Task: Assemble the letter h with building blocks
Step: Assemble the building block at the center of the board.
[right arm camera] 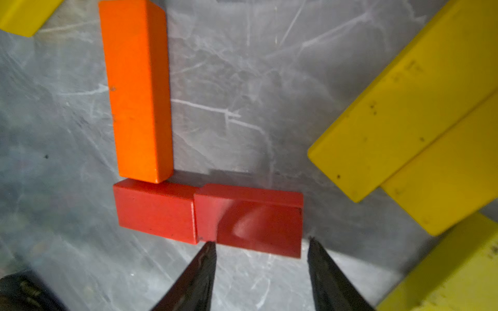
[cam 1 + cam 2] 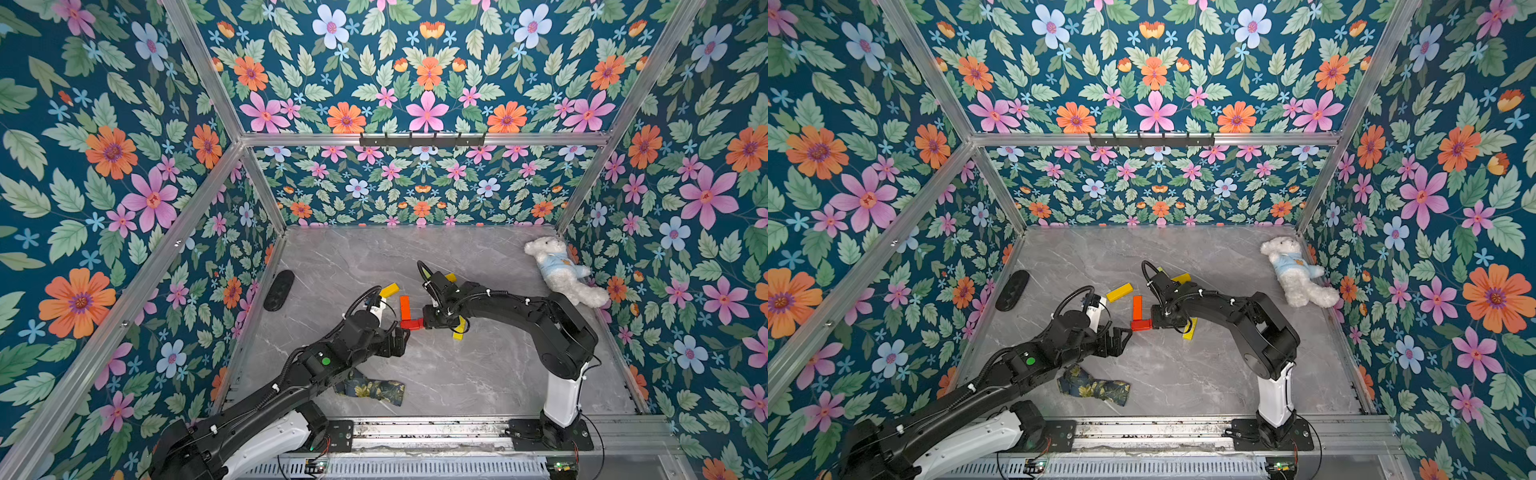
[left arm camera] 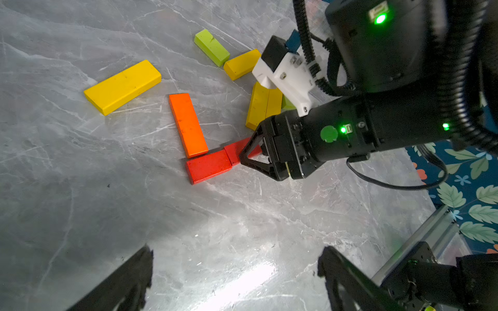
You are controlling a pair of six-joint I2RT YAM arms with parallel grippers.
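Observation:
An orange block (image 1: 138, 91) lies with its end against a red block (image 1: 156, 210). A second red block (image 1: 248, 220) sits end to end with the first, making an L (image 2: 409, 318). My right gripper (image 1: 260, 241) is open, its tips at that second red block's near edge. One fingertip (image 1: 211, 246) touches the edge. My left gripper (image 3: 235, 251) hangs open over bare table, just short of the red blocks (image 2: 1140, 325). Loose blocks lie around: a long yellow one (image 3: 122, 86), a lime green one (image 3: 211, 47), an amber one (image 3: 242, 64) and two yellow ones side by side (image 3: 264, 106).
A white teddy bear (image 2: 561, 270) lies against the right wall. A black oval object (image 2: 278, 290) sits at the left wall. A dark floral cloth (image 2: 372, 390) lies near the front under my left arm. Floral walls enclose the marble table (image 2: 478, 374).

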